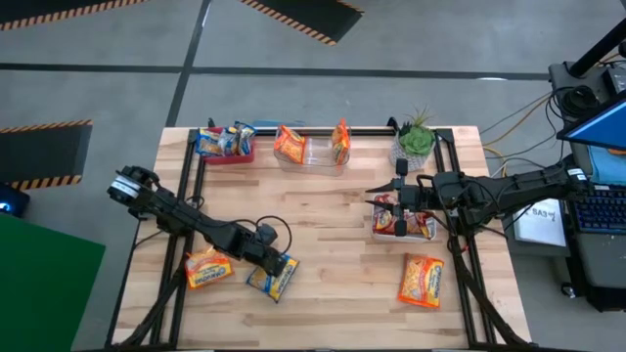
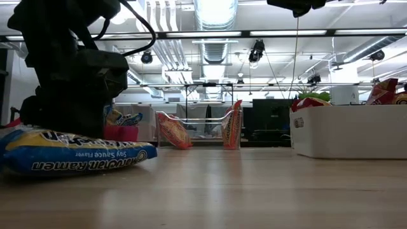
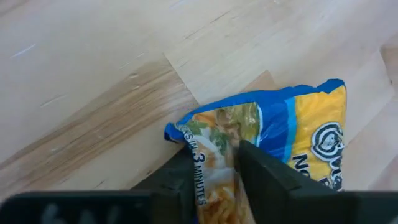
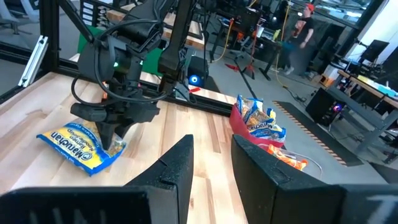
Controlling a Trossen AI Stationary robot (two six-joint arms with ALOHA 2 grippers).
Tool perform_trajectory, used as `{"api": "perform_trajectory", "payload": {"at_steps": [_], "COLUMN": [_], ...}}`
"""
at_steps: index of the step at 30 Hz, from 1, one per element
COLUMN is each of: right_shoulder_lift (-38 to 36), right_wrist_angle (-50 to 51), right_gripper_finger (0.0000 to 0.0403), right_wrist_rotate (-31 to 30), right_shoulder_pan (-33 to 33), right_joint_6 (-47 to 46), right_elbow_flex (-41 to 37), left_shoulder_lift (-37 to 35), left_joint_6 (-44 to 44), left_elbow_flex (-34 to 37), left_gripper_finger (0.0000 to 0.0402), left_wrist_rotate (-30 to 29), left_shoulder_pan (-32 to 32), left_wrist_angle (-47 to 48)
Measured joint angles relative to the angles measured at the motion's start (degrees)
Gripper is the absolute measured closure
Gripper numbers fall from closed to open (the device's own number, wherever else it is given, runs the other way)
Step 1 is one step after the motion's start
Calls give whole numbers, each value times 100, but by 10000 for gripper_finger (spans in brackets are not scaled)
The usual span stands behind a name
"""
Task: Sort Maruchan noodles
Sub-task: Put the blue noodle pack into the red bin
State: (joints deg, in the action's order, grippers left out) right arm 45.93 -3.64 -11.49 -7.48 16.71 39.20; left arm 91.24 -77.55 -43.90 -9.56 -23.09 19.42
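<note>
My left gripper (image 1: 266,262) is down on a blue-marked Maruchan packet (image 1: 275,278) near the table's near edge and is shut on it; the low view shows that packet (image 2: 70,156) lying flat on the wood. An orange packet (image 1: 208,267) lies just left of it, and another (image 1: 421,281) lies at the near right. My right gripper (image 1: 399,211) hovers open over a white bin (image 1: 427,236) that holds red-marked packets. From the right wrist view, its fingers (image 4: 208,163) have nothing between them. My left gripper pinches the blue-marked packet between its two fingers (image 3: 264,177), on the printed face near its end (image 3: 217,163), which bulges up between them. It comes from above, slanting down from the table's left. The packet rests on the table (image 2: 70,156).
Along the far edge stand a red bin with blue-marked packets (image 1: 225,144), a clear bin with orange packets (image 1: 313,147), and a potted green plant (image 1: 416,140). Bare wood lies in the table's middle (image 1: 333,225). A person (image 4: 303,25) shows in the room beyond.
</note>
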Motion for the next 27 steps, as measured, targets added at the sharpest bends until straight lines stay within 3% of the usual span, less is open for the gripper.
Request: {"api": "perform_trajectory", "payload": {"at_steps": [9, 13, 16, 27], "right_shoulder_lift": [0, 0, 0, 1], "right_wrist_angle": [0, 0, 0, -7], "right_gripper_finger": [305, 305, 305, 305], "right_wrist_rotate": [-2, -2, -2, -4], "right_shoulder_pan": [-1, 1, -1, 0], "right_joint_6": [39, 42, 39, 102], "right_elbow_flex": [0, 0, 0, 0], "left_shoulder_lift": [-22, -24, -26, -44], "left_joint_6": [367, 760, 1088, 2675], "left_elbow_flex": [-49, -305, -616, -2418], "left_gripper_finger": [387, 397, 398, 399], "left_wrist_rotate": [-24, -24, -69, -1272], "left_shoulder_pan": [2, 8, 33, 429], "left_wrist_angle": [62, 331, 899, 3568]}}
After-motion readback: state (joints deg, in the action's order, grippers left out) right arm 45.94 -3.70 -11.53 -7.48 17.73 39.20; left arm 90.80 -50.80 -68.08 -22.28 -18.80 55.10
